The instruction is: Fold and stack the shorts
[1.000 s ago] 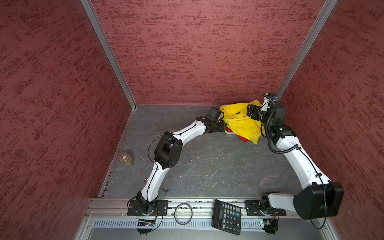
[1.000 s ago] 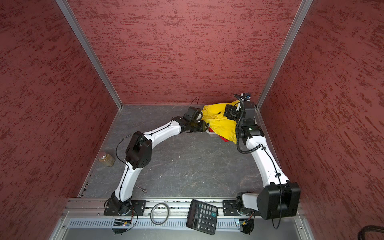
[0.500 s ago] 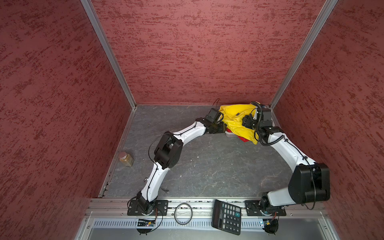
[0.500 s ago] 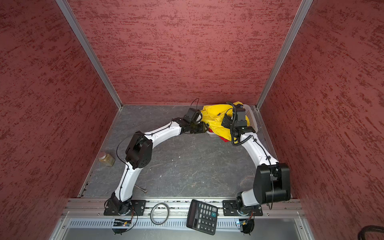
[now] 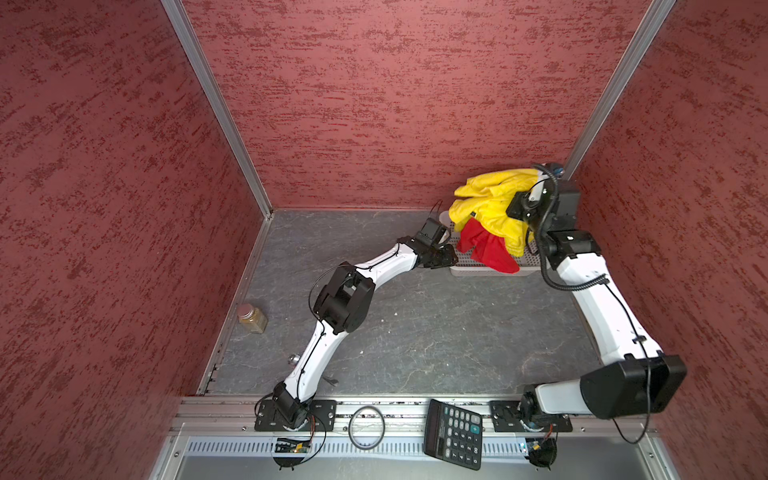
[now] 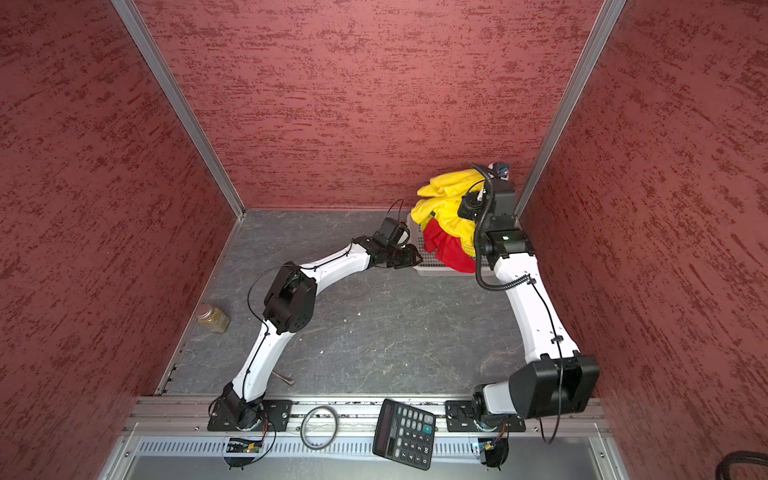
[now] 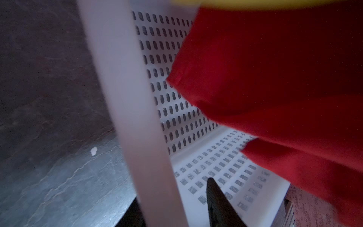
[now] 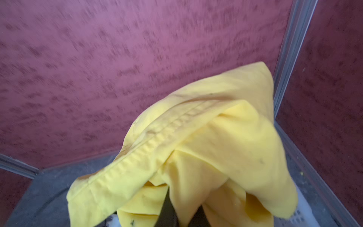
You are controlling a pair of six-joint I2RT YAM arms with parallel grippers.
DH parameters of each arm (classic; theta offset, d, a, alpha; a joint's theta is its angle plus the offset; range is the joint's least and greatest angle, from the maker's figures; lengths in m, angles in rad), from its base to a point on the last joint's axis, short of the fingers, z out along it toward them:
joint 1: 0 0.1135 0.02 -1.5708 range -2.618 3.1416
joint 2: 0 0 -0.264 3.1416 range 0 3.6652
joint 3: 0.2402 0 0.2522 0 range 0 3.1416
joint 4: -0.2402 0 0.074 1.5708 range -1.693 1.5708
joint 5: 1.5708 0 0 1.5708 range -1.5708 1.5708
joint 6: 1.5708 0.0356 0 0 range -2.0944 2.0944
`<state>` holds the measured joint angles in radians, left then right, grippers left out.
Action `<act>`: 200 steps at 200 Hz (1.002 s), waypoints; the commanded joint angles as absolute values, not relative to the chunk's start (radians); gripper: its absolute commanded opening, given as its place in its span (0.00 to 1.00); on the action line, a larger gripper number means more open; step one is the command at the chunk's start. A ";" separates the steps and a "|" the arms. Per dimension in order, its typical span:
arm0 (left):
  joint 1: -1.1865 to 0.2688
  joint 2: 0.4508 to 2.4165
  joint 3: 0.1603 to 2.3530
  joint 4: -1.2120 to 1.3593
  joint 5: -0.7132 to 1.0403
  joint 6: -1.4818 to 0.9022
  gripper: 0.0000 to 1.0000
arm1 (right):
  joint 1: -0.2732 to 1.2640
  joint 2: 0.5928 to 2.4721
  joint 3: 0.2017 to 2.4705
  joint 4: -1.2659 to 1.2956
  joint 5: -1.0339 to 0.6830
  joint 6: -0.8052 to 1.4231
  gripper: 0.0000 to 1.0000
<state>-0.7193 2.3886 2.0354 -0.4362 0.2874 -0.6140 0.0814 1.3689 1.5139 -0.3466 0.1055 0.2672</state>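
Note:
The yellow shorts [image 5: 486,199] [image 6: 446,199] [image 8: 216,137] hang bunched in the air at the far right corner, with my right gripper [image 5: 514,208] [image 8: 183,196] shut on a fold of them. The red shorts [image 5: 486,245] [image 6: 446,245] [image 7: 275,78] droop just below the yellow pair, into and over the front edge of the white perforated basket [image 5: 478,272] [image 7: 127,98]. My left gripper [image 5: 446,255] [image 6: 409,257] [image 7: 172,192] is open around the basket's left rim, one finger inside and one outside.
A glass jar [image 5: 251,318] stands by the left wall. A calculator [image 5: 455,432] and a ring [image 5: 365,422] lie on the front rail. A small metal piece [image 5: 294,358] lies near the left arm's base. Red walls close in the back and sides.
My right gripper dipped into the yellow shorts, shut on them and lifted them back toward the far right corner, uncovering the red shorts. The left gripper has stayed at the basket rim.

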 commanded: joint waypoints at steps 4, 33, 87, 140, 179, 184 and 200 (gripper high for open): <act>-0.739 2.425 2.107 -0.455 0.314 -0.617 0.46 | 0.080 1.284 1.609 -0.163 0.163 0.218 0.00; -0.744 2.432 2.129 -0.460 0.317 -0.614 0.46 | 0.080 1.243 1.563 -0.134 0.229 0.189 0.00; -0.742 2.428 2.123 -0.485 0.318 -0.601 0.47 | 0.080 1.280 1.298 -0.217 0.252 0.266 0.10; -0.741 2.415 2.106 -0.491 0.309 -0.601 0.48 | 0.080 1.440 1.355 -0.366 0.193 0.278 0.66; -0.741 2.409 2.096 -0.481 0.307 -0.605 0.48 | 0.081 1.355 1.333 -0.403 0.162 0.269 0.82; -0.741 2.409 2.095 -0.481 0.307 -0.606 0.48 | 0.080 1.349 1.328 -0.420 0.151 0.268 0.83; -0.741 2.408 2.094 -0.480 0.308 -0.607 0.48 | 0.080 1.337 1.294 -0.471 0.105 0.276 0.84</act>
